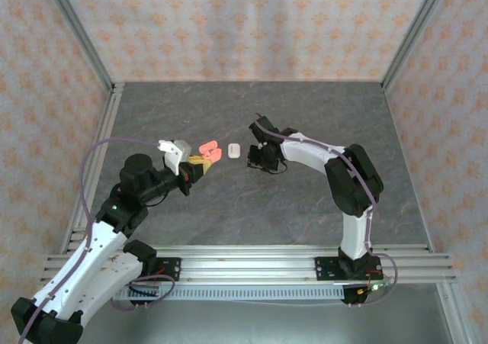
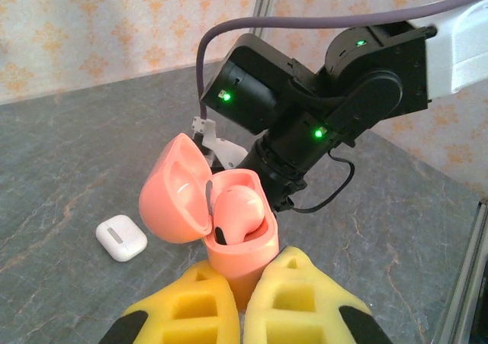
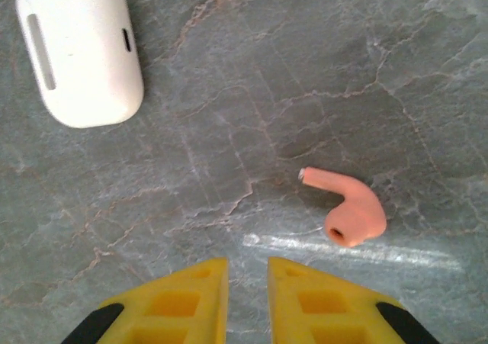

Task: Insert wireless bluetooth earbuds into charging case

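My left gripper [image 2: 245,292] is shut on the base of a coral-pink charging case [image 2: 242,251], which it holds upright with the lid swung open to the left. One coral-pink earbud [image 2: 240,209] sits in the case. In the top view this case [image 1: 210,153] is at the table's middle, at the tip of the left gripper [image 1: 200,163]. My right gripper [image 3: 248,271] hovers over the table, slightly open and holding nothing. A second coral-pink earbud [image 3: 351,210] lies loose on the table just right of its fingertips. White earbuds are out of view.
A closed white charging case [image 3: 80,50] [image 1: 234,149] lies on the grey stone-pattern table [image 1: 305,115], between the two grippers. The right arm's wrist [image 2: 305,123] is close behind the pink case. Patterned walls enclose the table.
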You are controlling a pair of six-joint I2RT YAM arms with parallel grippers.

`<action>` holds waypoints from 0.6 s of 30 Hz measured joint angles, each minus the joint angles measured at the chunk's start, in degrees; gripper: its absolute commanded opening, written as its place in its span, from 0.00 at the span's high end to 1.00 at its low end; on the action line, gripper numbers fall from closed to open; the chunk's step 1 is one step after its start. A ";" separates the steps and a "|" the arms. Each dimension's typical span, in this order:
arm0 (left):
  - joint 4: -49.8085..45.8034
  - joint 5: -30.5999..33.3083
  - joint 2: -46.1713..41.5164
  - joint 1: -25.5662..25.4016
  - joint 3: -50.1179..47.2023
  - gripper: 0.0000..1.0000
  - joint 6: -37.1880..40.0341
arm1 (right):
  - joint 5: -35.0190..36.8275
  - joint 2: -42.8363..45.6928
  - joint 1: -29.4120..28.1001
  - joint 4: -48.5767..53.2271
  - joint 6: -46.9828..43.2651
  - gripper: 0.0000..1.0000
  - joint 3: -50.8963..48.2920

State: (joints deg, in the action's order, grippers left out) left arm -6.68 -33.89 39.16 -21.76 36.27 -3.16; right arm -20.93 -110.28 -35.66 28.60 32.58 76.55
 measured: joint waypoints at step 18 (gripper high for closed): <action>0.00 0.00 0.00 0.00 0.00 1.00 0.00 | -1.57 -1.77 4.33 -0.81 0.20 0.74 -2.34</action>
State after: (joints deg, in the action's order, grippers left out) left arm -6.68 -33.89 39.16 -21.76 36.27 -3.16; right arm -22.50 -112.05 -31.33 27.79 32.77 74.22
